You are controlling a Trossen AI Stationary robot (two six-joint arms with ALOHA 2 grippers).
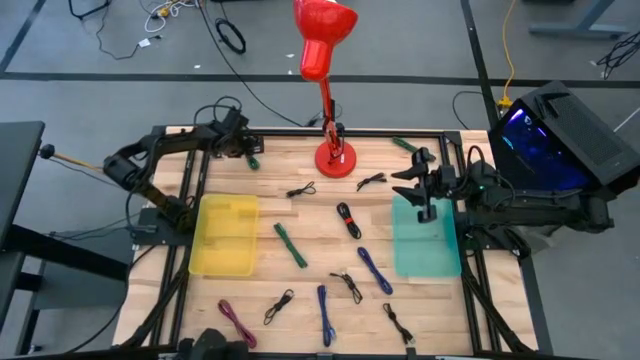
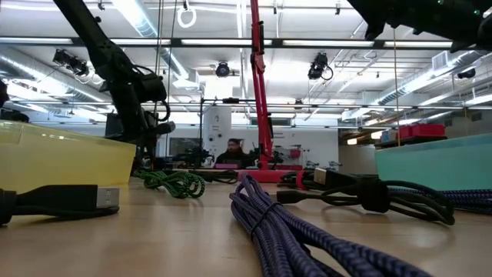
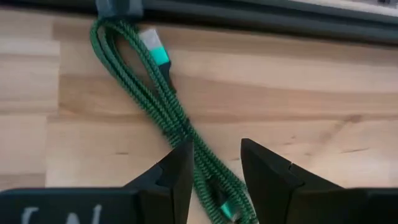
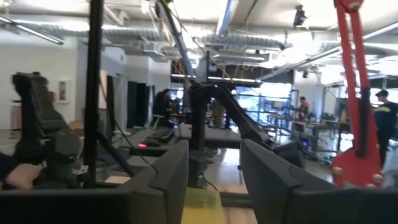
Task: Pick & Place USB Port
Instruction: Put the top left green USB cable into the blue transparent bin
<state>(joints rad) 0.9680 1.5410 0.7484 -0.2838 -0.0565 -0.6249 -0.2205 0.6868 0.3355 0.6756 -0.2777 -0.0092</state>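
Observation:
A green braided USB cable (image 3: 163, 106), coiled into a long bundle, lies on the wood near the table's far left edge (image 1: 252, 159). My left gripper (image 3: 214, 177) hangs just above it, open. One finger (image 3: 180, 171) stands on each side of the bundle's near end; I cannot tell whether they touch it. My right gripper (image 4: 214, 180) is open and raised over the far end of the teal tray (image 1: 428, 250), level and pointing toward the table's left (image 1: 412, 184).
A yellow tray (image 1: 225, 238) sits at the left and the teal tray at the right. A red desk lamp (image 1: 335, 160) stands at the far middle. Several other cables, black, green, purple, blue and maroon, lie scattered between the trays (image 1: 348, 218). A black frame rail (image 3: 249, 22) runs just beyond the green cable.

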